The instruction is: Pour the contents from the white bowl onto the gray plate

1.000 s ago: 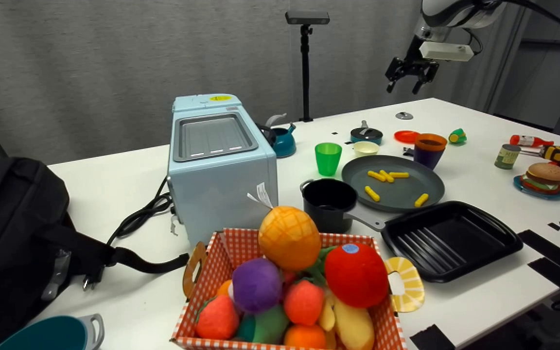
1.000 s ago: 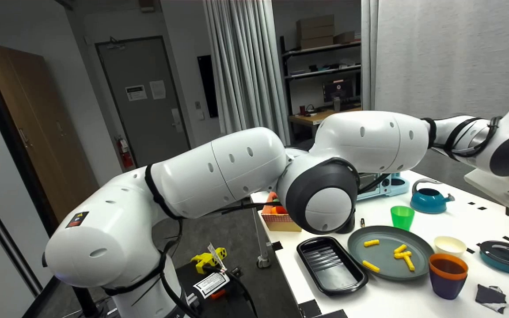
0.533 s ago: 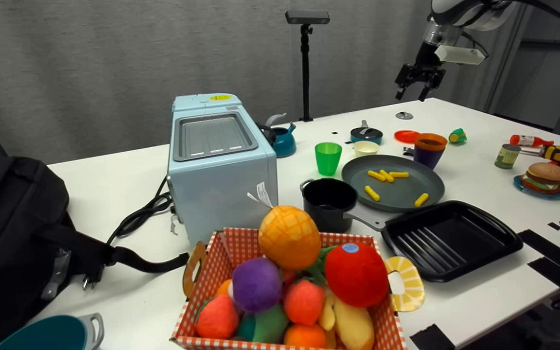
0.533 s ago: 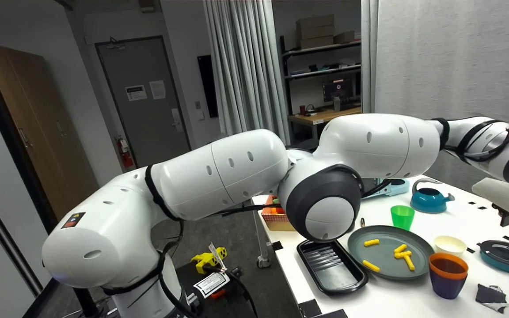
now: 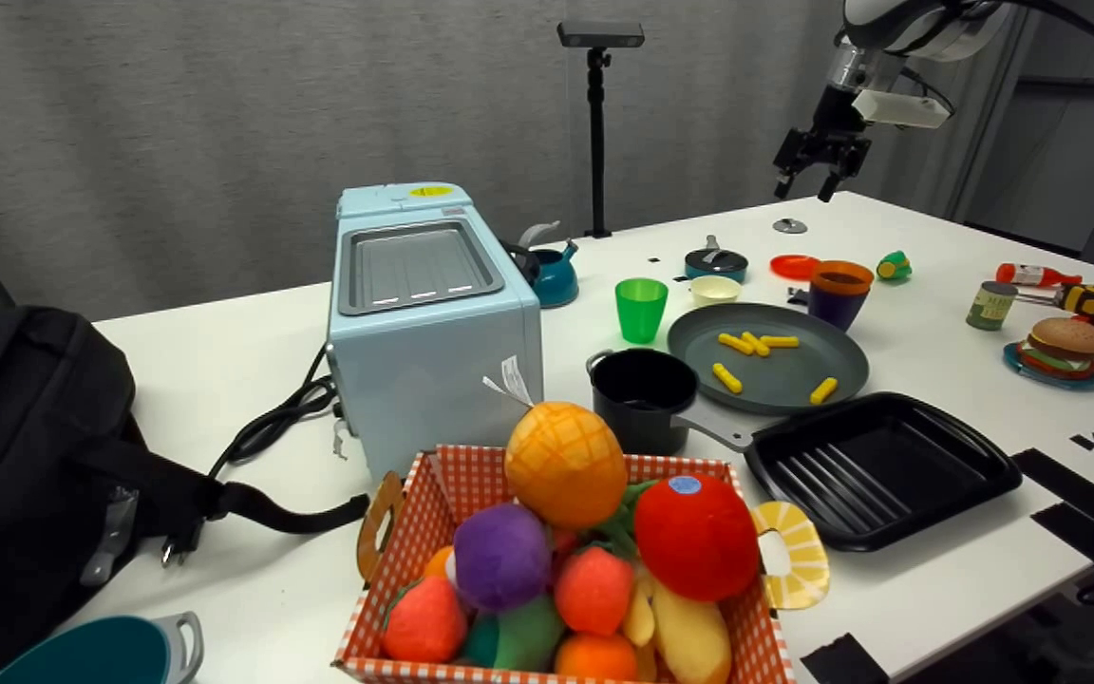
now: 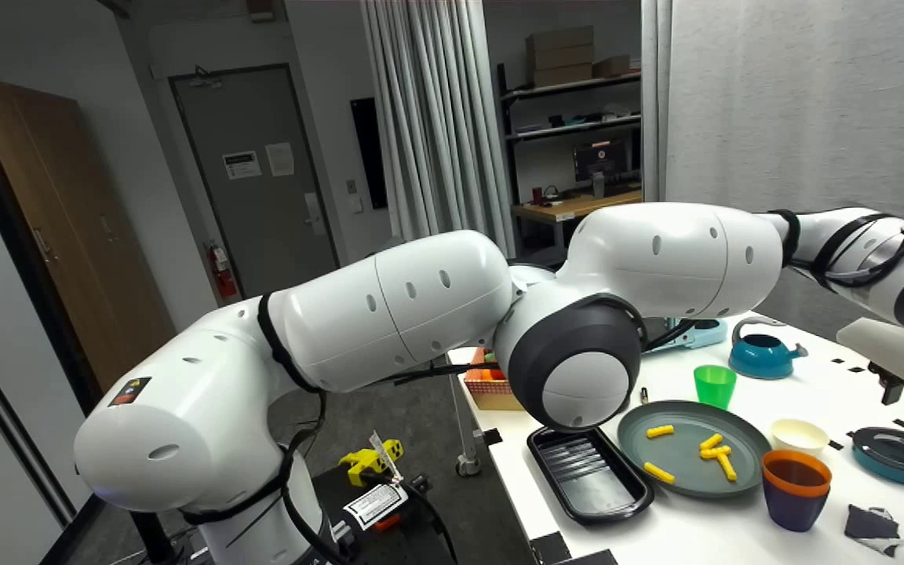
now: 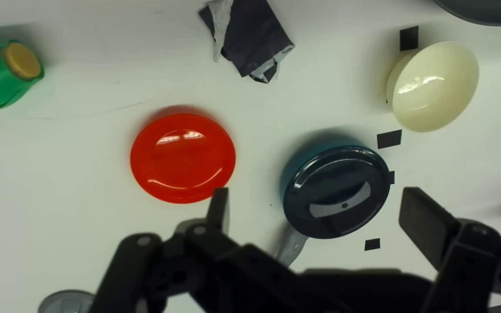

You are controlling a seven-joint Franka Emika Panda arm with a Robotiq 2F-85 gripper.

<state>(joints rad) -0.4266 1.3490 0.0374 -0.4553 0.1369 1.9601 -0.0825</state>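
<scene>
In an exterior view the gripper [image 5: 804, 193] hangs at the upper right, jaws spread apart. It's a touch lower and further right than a second ago. The bowl [image 5: 715, 291] sits upright right of centre, just beside the upper left edge of the plate [image 5: 775, 380], and five fries [image 5: 727, 378] lie on the plate, same spots as before. The table [image 5: 936, 370] is white, with a big grey curtain [image 5: 224, 123] behind.

In an exterior view the arm [image 6: 428, 302] stretches across the middle, its far end a bit lower and more to the right than a second ago. Can't tell the jaws from here. The bowl's at lower right, by the right edge of the plate, fries in the same places. Room-wise there's a door [image 6: 264, 220] at upper left and shelves [image 6: 577, 131] right of centre up top.

Wrist view: fingers [image 7: 426, 226] come in from the bottom, well apart. Bowl at upper right, red dish [image 7: 183, 158] left of centre, black patches [image 7: 389, 139] on the table.
</scene>
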